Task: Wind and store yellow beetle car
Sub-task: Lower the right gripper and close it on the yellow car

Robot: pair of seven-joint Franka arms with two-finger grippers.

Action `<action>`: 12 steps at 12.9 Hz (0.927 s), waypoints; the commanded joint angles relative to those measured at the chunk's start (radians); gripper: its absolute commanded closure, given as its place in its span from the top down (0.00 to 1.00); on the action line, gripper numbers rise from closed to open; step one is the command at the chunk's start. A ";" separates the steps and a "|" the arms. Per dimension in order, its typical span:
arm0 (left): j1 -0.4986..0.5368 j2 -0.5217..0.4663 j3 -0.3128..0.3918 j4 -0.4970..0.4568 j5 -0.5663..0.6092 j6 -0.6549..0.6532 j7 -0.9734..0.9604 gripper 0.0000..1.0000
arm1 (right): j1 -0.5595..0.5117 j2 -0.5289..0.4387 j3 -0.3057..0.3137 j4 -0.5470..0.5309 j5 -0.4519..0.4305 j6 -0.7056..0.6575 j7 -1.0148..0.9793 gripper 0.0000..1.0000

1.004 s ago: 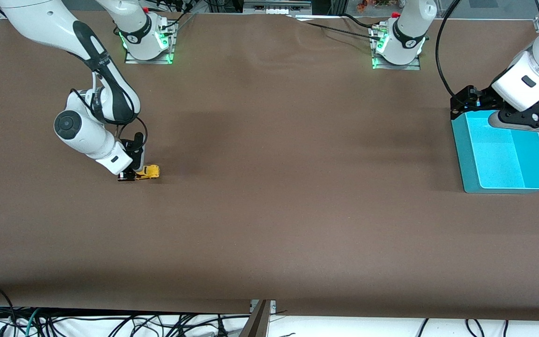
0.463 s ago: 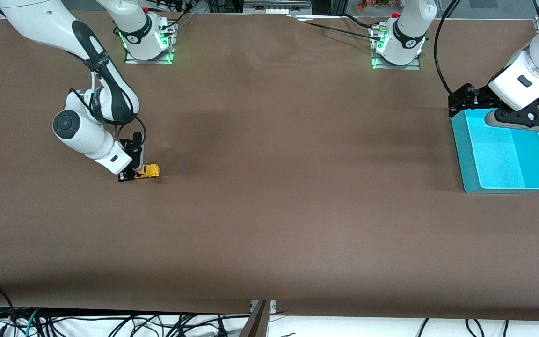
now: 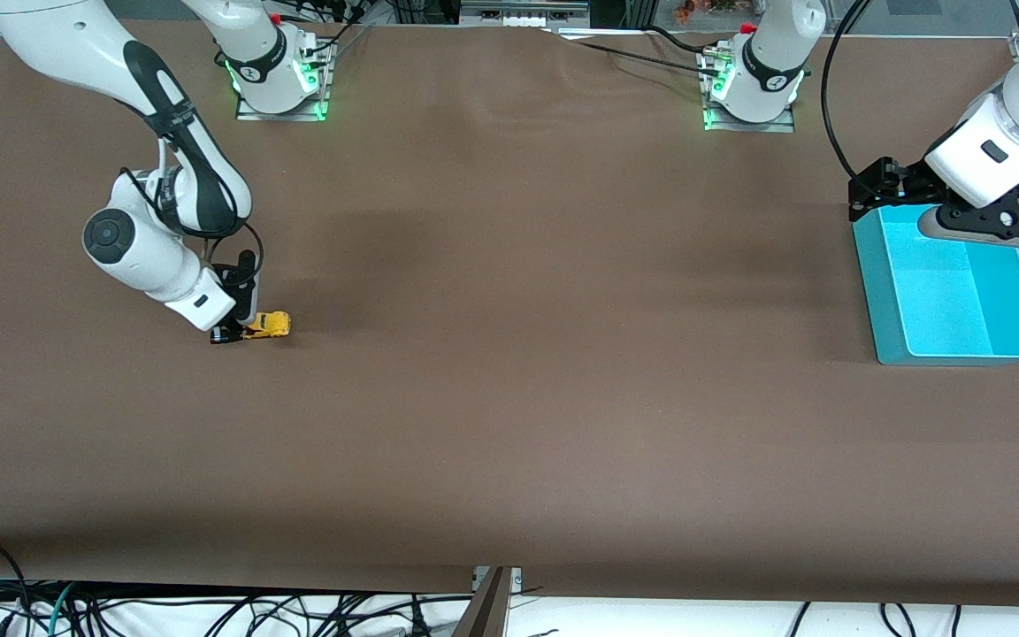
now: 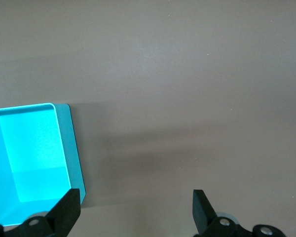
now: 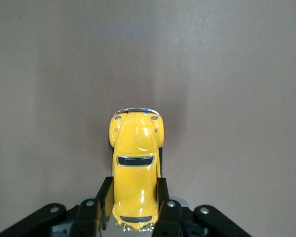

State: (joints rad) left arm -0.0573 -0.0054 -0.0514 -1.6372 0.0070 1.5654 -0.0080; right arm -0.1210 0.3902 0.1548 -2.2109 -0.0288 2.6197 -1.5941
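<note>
Right gripper [image 5: 133,210] clamps yellow beetle car [image 5: 134,168] — seemingly on table [image 3: 509,398].

No readable text, labels, brands or numbers anywhere — small round marks on the arm bases by the green lights are too small to make out.
</note>
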 commanded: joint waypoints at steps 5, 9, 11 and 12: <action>0.004 0.010 -0.001 0.031 0.002 -0.024 -0.007 1.00 | -0.109 0.047 0.006 -0.010 0.000 0.020 -0.119 0.20; 0.004 0.010 -0.001 0.031 0.002 -0.024 -0.009 1.00 | -0.176 0.070 0.006 -0.003 0.000 0.019 -0.217 0.20; 0.004 0.010 -0.001 0.031 0.002 -0.024 -0.009 1.00 | -0.201 0.070 0.005 -0.001 0.000 0.017 -0.274 0.20; 0.004 0.008 -0.001 0.031 0.004 -0.024 -0.009 1.00 | -0.212 0.070 0.005 0.000 0.000 0.016 -0.303 0.20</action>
State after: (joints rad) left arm -0.0563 -0.0054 -0.0502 -1.6360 0.0070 1.5654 -0.0090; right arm -0.2918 0.3975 0.1566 -2.2018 -0.0268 2.6262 -1.8222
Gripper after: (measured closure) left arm 0.000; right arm 0.617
